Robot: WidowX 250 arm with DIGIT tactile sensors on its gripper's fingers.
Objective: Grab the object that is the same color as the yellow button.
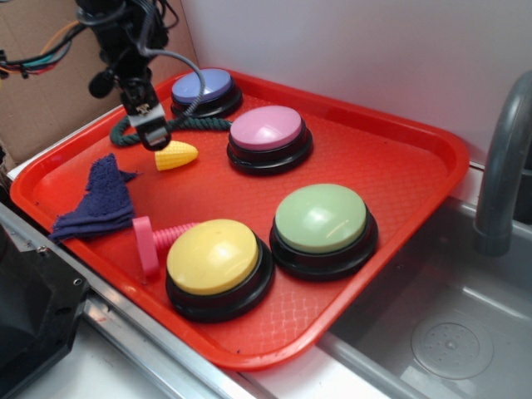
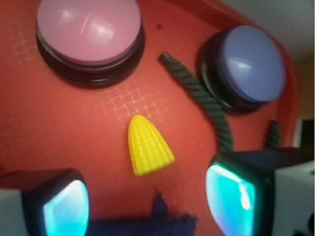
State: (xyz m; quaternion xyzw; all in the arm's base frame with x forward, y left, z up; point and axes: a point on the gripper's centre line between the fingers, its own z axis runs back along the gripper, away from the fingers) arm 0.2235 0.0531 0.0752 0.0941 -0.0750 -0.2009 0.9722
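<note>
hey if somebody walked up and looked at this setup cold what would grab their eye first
Probably the bright red tray with four big dome buttons: the yellow button nearest the front edge, a green one beside it, pink and blue farther back. Next, the gripper, open, hanging just above the small yellow corn at the tray's left.

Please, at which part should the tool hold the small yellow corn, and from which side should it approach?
Probably from above, closing across the thick middle of the corn, near its flat cut end. It lies flat on the tray and tapers to a point, so the tip could slip out. The open tool shows bare tray on both long sides.
</note>
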